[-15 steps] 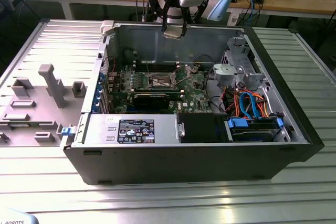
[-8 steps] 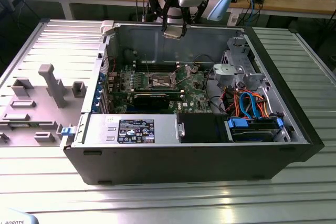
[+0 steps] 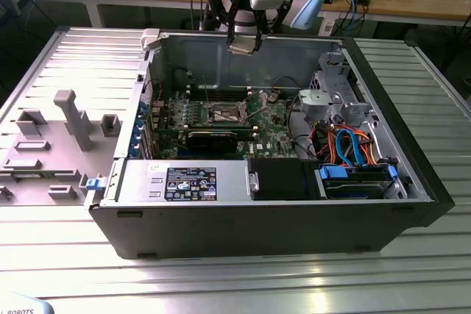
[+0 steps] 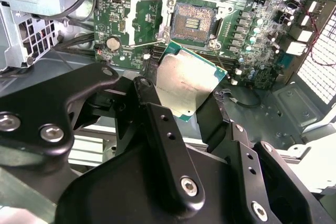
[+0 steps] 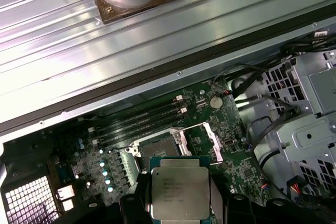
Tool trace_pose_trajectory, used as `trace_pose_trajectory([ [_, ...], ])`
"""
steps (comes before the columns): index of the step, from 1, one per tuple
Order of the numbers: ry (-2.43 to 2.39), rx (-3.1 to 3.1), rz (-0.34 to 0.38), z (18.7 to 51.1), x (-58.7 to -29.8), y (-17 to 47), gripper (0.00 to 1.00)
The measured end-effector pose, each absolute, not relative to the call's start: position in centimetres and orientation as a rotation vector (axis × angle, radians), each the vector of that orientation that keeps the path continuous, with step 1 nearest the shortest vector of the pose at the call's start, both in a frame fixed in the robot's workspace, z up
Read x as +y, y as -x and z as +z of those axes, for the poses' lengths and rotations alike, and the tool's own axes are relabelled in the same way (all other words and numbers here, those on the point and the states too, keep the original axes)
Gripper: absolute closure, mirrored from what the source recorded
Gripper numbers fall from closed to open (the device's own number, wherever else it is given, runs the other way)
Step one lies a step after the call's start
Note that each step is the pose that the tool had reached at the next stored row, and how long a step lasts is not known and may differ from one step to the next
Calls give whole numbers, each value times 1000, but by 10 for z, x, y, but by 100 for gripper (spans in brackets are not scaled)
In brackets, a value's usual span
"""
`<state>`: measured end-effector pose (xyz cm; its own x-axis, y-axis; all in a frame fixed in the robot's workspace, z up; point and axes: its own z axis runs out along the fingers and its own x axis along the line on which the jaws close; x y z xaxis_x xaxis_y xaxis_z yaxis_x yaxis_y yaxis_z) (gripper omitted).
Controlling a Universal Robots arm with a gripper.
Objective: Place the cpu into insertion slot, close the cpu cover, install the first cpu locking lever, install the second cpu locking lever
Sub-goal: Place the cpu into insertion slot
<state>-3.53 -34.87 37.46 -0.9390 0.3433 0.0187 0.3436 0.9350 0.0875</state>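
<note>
My gripper [image 3: 244, 43] hangs above the back wall of the open computer case, shut on the cpu [image 4: 186, 85], a flat square chip with a silvery top. In both wrist views the cpu [image 5: 180, 192] sits between the black fingers [image 4: 144, 90], tilted and well above the green motherboard [image 3: 268, 119]. The insertion slot [image 4: 191, 22] lies bare below it, a square socket with a dark centre and silver rim [image 5: 157, 148] [image 3: 224, 113]. The cpu cover [image 5: 214, 142] stands flipped open beside the slot, with thin lever wires next to it.
A long black graphics card [image 3: 213, 137] lies in front of the slot. A silver drive cage [image 3: 331, 97] and blue and orange cables [image 3: 353, 148] fill the case's right side in the exterior view. A grey fixture [image 3: 66, 119] sits on the ribbed table [image 3: 235, 277].
</note>
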Motion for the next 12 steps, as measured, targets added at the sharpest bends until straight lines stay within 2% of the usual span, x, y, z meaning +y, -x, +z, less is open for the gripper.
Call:
trace_pose_trajectory([
  [12, 574, -3083, -141, 375, -349, 35, 46],
])
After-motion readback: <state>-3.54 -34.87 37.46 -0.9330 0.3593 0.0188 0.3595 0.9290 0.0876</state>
